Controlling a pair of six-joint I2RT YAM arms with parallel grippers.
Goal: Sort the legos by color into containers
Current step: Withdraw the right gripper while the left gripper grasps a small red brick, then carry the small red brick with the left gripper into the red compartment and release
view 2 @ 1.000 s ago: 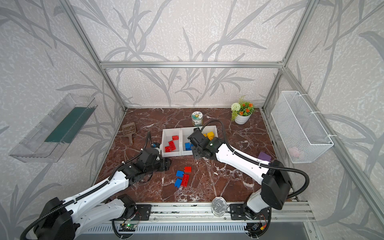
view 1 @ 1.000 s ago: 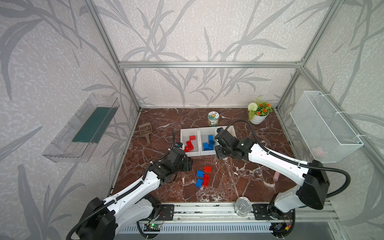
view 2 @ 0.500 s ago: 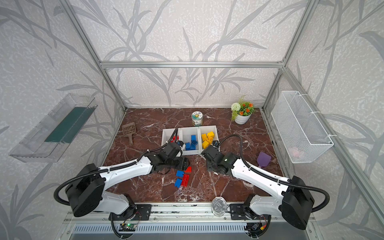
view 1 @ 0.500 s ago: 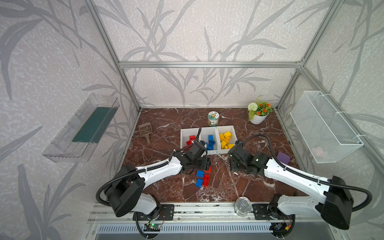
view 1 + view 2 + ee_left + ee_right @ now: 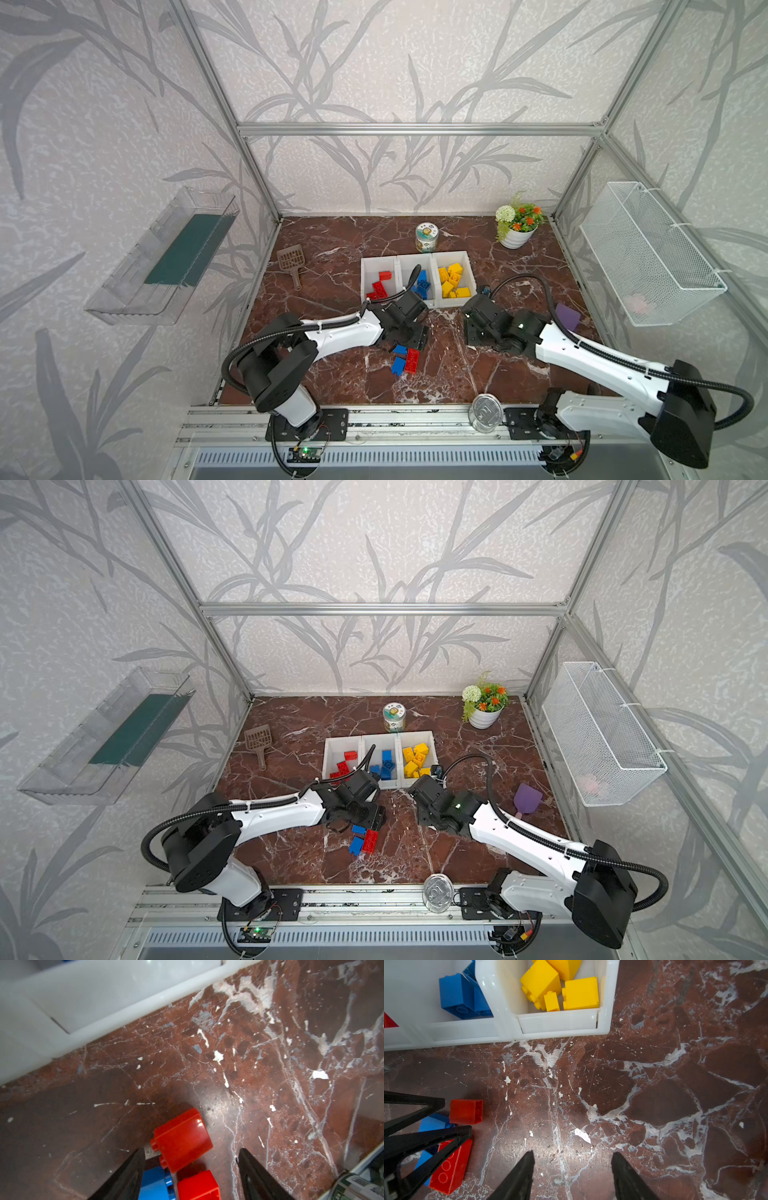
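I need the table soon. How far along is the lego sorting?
Mostly done: the containers hold red legos, blue legos and yellow legos, one color each, and no yellow shows on the table. In hand: nothing gripped; the left gripper is open at the last loose pile, by a small red brick; the right gripper is open over bare table. Left: that pile, at least two red and two blue bricks.

Your desk (image 5: 332, 245) is red-brown marble with white veins. The three bins (image 5: 368, 270) are white. They hold red bricks (image 5: 380, 286) at left, blue bricks (image 5: 423, 284) in the middle and yellow bricks (image 5: 451, 276) at right. At lower centre are loose red bricks (image 5: 412, 360) and loose blue bricks (image 5: 398, 366). The walls (image 5: 415, 62) show a grey leaf print.
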